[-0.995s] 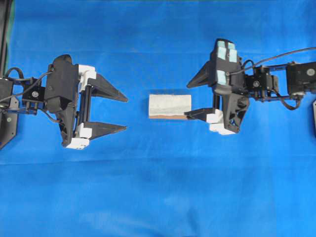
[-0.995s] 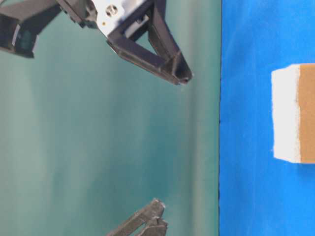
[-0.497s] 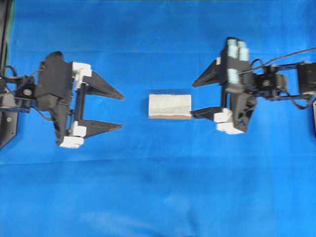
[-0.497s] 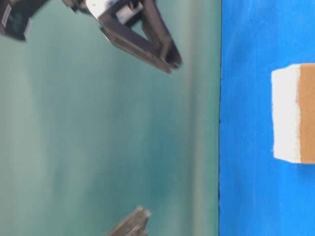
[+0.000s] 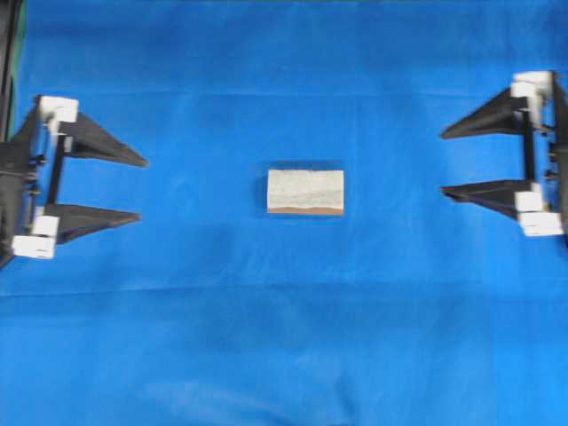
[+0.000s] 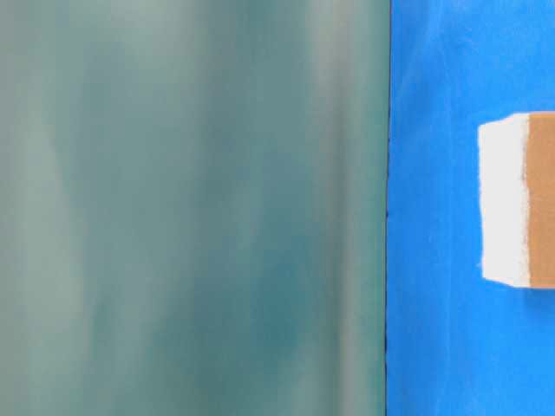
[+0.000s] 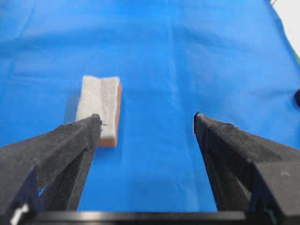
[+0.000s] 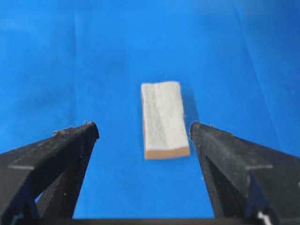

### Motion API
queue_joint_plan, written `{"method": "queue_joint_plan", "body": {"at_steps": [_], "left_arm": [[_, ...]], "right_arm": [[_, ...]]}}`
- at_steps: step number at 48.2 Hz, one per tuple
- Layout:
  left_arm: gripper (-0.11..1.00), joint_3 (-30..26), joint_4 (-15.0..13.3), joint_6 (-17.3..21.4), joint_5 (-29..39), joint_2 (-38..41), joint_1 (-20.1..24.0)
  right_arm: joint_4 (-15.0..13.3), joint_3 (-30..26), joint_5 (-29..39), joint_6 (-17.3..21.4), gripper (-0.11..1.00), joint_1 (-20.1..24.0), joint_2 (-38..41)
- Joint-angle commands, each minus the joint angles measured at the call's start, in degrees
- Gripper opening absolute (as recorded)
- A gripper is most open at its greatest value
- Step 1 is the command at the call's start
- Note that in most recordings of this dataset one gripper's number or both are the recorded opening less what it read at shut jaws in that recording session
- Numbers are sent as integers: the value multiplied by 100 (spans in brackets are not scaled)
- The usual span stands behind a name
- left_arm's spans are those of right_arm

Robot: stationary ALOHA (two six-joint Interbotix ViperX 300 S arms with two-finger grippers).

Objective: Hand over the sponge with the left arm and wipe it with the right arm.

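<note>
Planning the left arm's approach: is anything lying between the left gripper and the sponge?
Nothing: in the overhead view only bare blue cloth lies between the left gripper and the sponge.

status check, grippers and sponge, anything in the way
Left gripper open, empty, at left edge. Right gripper open, empty, at right edge. Sponge flat on blue cloth, mid-table, untouched. Nothing between sponge and either gripper.

Quick count: 1 sponge (image 5: pixel 305 192) sitting between and well apart from 2 grippers, the left gripper (image 5: pixel 142 189) and right gripper (image 5: pixel 443 163), each with 2 fingers, on 1 blue cloth (image 5: pixel 284 337).
</note>
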Motion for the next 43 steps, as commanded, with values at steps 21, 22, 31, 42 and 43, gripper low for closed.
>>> {"method": "queue_joint_plan", "body": {"at_steps": [21, 22, 31, 42, 43], "left_arm": [[75, 686, 9, 0, 1327, -1942, -9], [75, 703, 9, 9, 1354, -1960, -18], [75, 817, 9, 0, 1415, -2048, -9], [75, 835, 9, 0, 1424, -2065, -18], [75, 835, 9, 0, 1424, -2065, -18]], "right_arm": [[9, 1248, 378, 70, 73, 9, -1775], [18, 1283, 334, 70, 73, 9, -1784], [105, 1450, 132, 105, 73, 9, -1802], [114, 1485, 0, 105, 73, -9, -1775], [114, 1477, 0, 105, 73, -18, -1775]]}}
